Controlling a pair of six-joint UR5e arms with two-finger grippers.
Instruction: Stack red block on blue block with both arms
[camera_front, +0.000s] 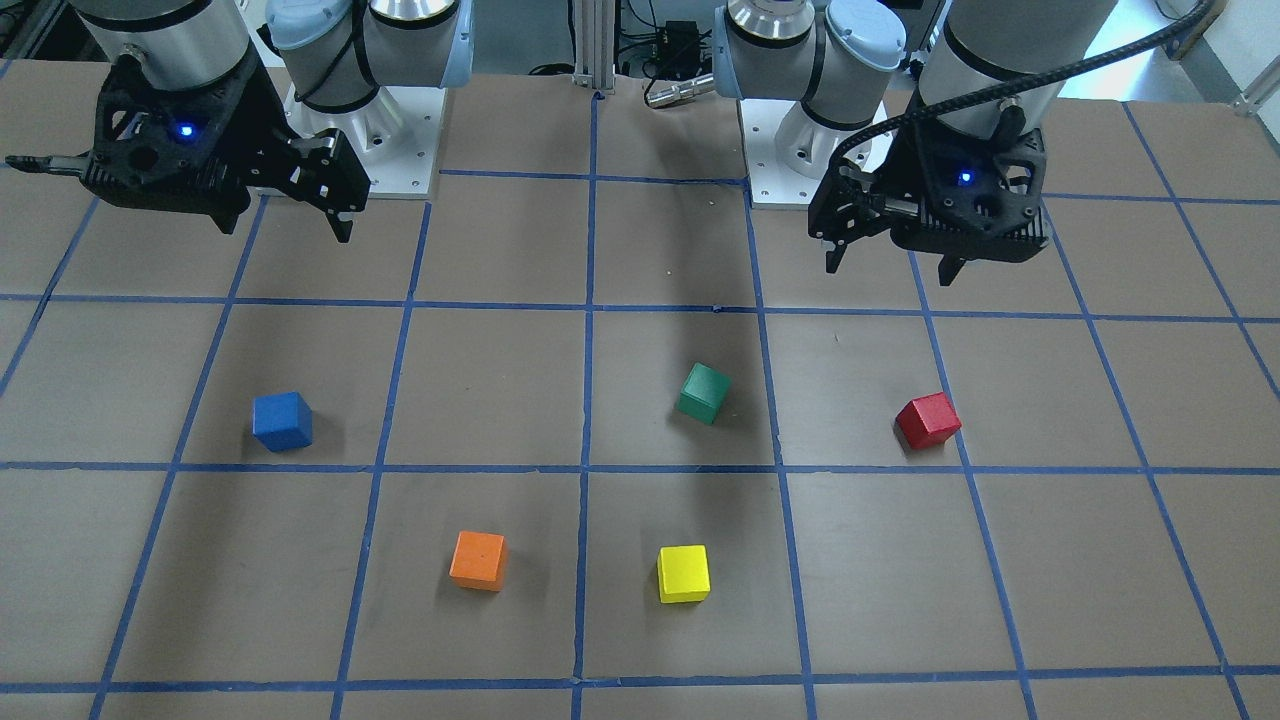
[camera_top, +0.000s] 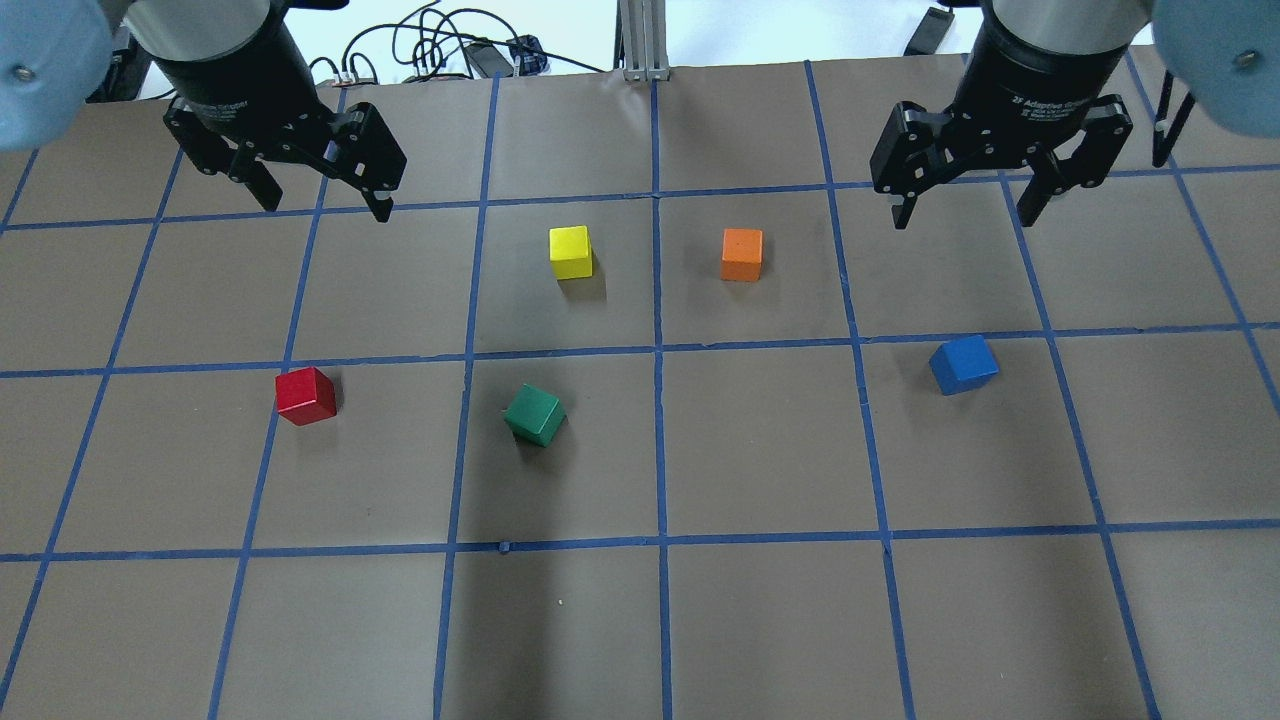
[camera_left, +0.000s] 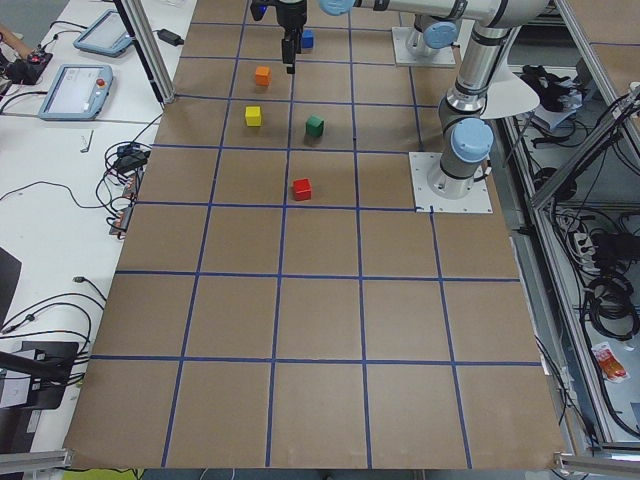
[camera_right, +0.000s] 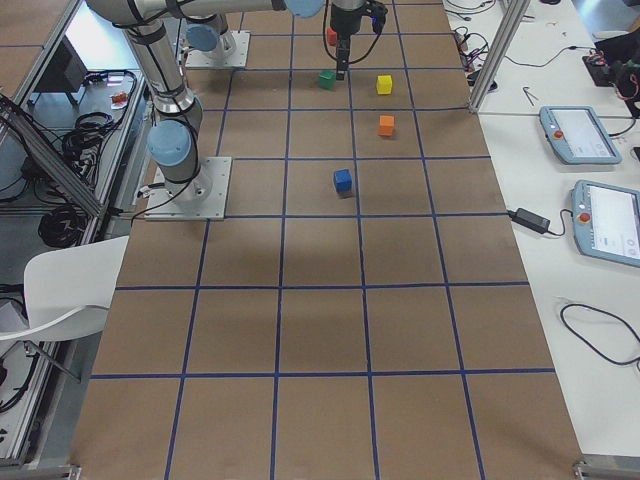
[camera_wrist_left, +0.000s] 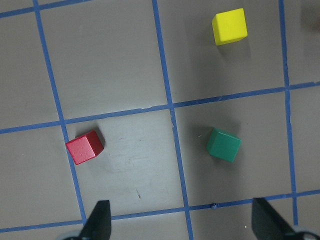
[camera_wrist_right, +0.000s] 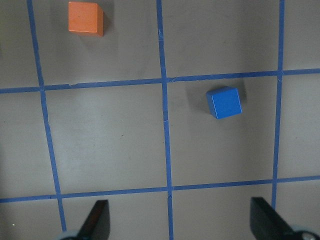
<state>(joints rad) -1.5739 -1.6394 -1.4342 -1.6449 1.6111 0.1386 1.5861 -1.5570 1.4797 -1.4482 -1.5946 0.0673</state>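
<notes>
Green block (camera_top: 535, 414) taken as the mark, near the middle of the desk (camera_top: 760, 620). Red block (camera_top: 306, 396) lies flat on the desk to the robot's left of green, well apart from it, nothing touching it. Blue block (camera_top: 963, 364) is to the right of green, farther off than red, also alone. Yellow block (camera_top: 571, 252) and orange block (camera_top: 741, 254) sit beyond green, away from the robot; not wanted. Left jaws hang high, left of green and on the robot's side of it, spread wide, holding nothing. Right jaws likewise high, well right of green, spread wide, empty. Stack not begun. Red looks a small solid cube: judged light, stiff, not fragile, matte faces likely to give a fair grip. Best hold seems across two opposite side faces, pads flat on them, on the upper half so the bottom face is free to seat on blue. Red lies turned a little against the tape grid, so the wrist would likely need turning to meet the faces square; a hold on the corners could twist it. Blue also sits skewed, so the set-down wants a matching turn
</notes>
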